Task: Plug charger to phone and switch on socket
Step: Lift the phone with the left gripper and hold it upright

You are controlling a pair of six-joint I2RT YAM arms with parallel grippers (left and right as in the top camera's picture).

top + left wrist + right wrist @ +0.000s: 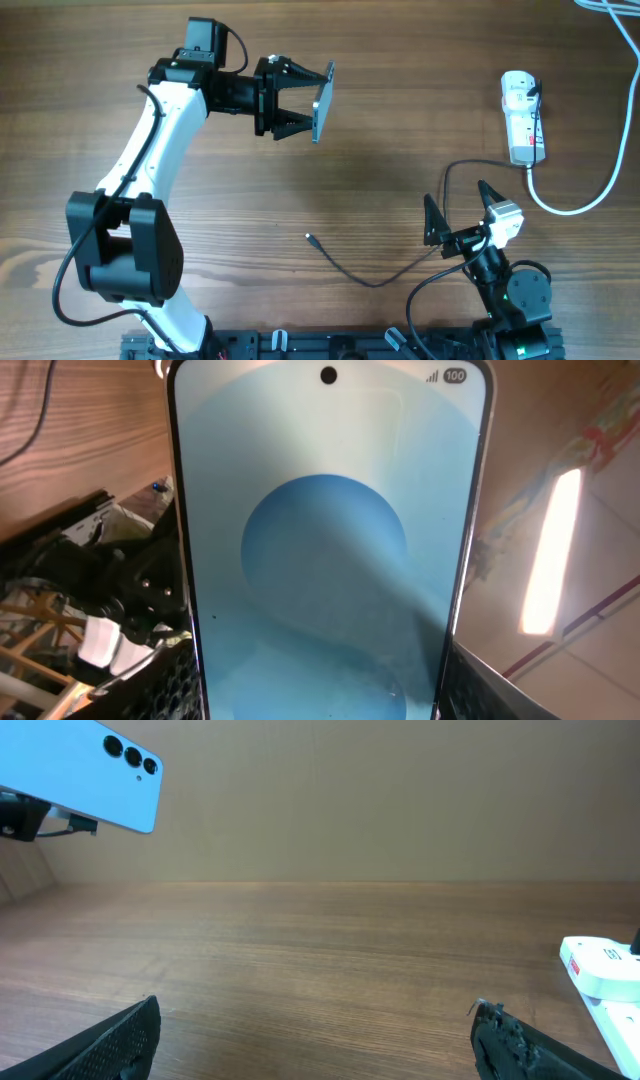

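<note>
**Smartphone held aloft in left hand; right hand spread wide by the cable**

The left hand [306, 101] is clamped on the smartphone [323, 102], which is gripped across its long edges and held up off the tabletop [300, 190], edge-on to the overhead camera. In the left wrist view the lit blue screen [320, 560] fills the frame, with a dark ribbed pad [182, 682] seen against one side. From the right wrist camera the pale blue back and its three lenses are seen at the upper left [85, 775].

The right hand [457, 203] is released, its fingers spread wide with nothing between them, and it is raised over the near right part of the tabletop. In its own view the two dark fingers [112, 1042] frame bare wood.

The charging cable [372, 283] is laid in a loose curve just beside that hand. Its small metal tip [308, 237] rests on open wood between the two arms, well apart from the smartphone. The other end is led up past the right hand to the power strip [519, 112], where a dark plug [538, 94] is seen at the strip's edge.

The power strip lies flat at the far right, and a thick white cord [585, 205] is looped out from its near end and away to the table's corner.
</note>
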